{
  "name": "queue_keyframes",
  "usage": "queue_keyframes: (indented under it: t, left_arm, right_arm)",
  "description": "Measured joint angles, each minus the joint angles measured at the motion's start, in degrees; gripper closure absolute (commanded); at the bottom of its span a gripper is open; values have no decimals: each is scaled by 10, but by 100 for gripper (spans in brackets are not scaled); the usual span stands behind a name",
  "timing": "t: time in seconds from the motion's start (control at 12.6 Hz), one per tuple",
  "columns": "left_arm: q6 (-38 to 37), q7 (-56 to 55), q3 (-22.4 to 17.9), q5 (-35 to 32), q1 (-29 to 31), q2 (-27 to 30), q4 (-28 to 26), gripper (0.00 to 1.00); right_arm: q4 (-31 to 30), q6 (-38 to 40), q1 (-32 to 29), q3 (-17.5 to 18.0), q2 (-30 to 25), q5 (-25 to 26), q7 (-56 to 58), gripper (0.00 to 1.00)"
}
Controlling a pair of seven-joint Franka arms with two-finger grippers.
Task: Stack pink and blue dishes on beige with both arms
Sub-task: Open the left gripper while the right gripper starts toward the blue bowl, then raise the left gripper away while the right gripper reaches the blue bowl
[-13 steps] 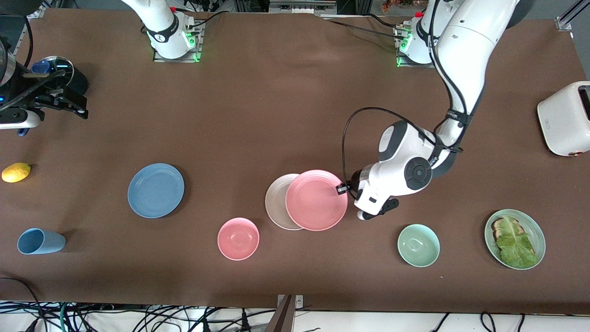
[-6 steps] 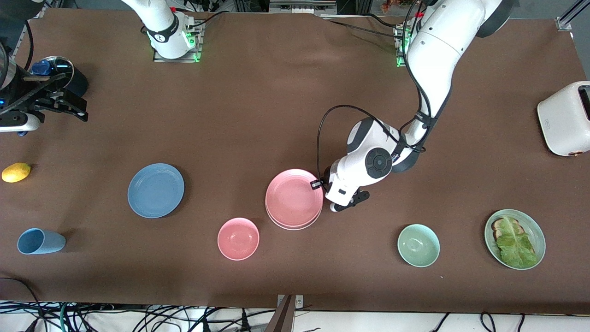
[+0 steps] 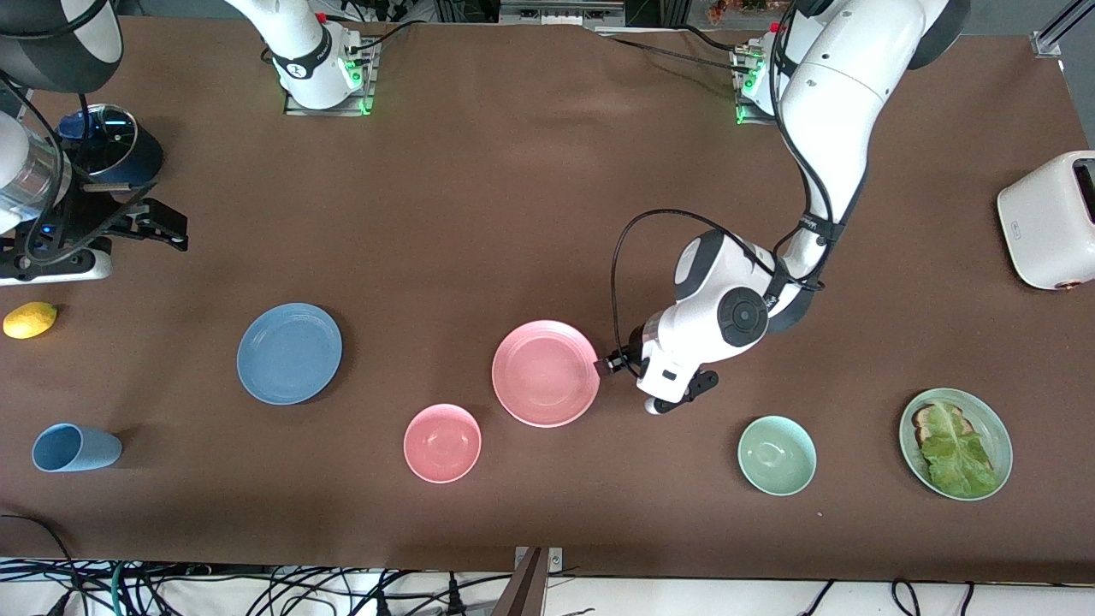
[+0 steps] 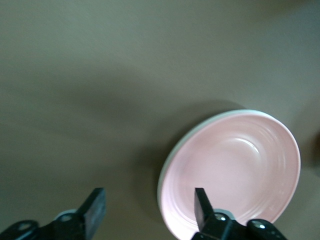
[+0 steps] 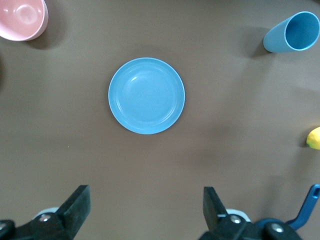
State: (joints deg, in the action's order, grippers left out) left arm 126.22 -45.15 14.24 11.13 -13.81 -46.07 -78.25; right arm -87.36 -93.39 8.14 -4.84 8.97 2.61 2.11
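Note:
The pink plate [image 3: 545, 373] lies flat on the beige plate, which is almost fully covered. Only a thin pale rim of the beige plate [image 4: 175, 150] shows in the left wrist view. My left gripper [image 3: 678, 395] [image 4: 147, 205] is open just beside the pink plate [image 4: 235, 170], toward the left arm's end, holding nothing. The blue plate [image 3: 289, 352] [image 5: 146, 95] lies alone toward the right arm's end. My right gripper [image 3: 158, 229] [image 5: 145, 205] hangs open high over bare table, with the blue plate ahead in its wrist view.
A pink bowl [image 3: 442, 442] sits nearer the camera than the stack. A blue cup [image 3: 75, 447] and a lemon [image 3: 30, 319] lie at the right arm's end. A mint bowl [image 3: 777, 455], a green plate with toast [image 3: 955, 443] and a white toaster [image 3: 1048, 221] are at the left arm's end.
The left gripper carried the pink plate over the beige one, let it go there and drew back toward the left arm's end. The right arm shifted slightly toward the blue plate.

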Motion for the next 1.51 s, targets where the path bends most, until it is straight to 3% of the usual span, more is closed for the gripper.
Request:
queue_keyframes:
  t: [0.48, 0.95, 1.19, 1.51]
  left_arm:
    - [-132, 25, -1, -42, 80, 50, -2, 0]
    - [-263, 213, -6, -67, 205, 84, -3, 0]
    - [-309, 294, -6, -93, 261, 107, -5, 0]
    - [-357, 321, -1, -141, 273, 144, -5, 0]
  right_arm:
    - [-4, -101, -9, -1, 95, -36, 19, 0]
    - [-13, -200, -68, -4, 196, -67, 115, 0]
    - [-52, -298, -89, -5, 228, -74, 154, 0]
    - [-64, -365, -88, -4, 277, -76, 153, 4]
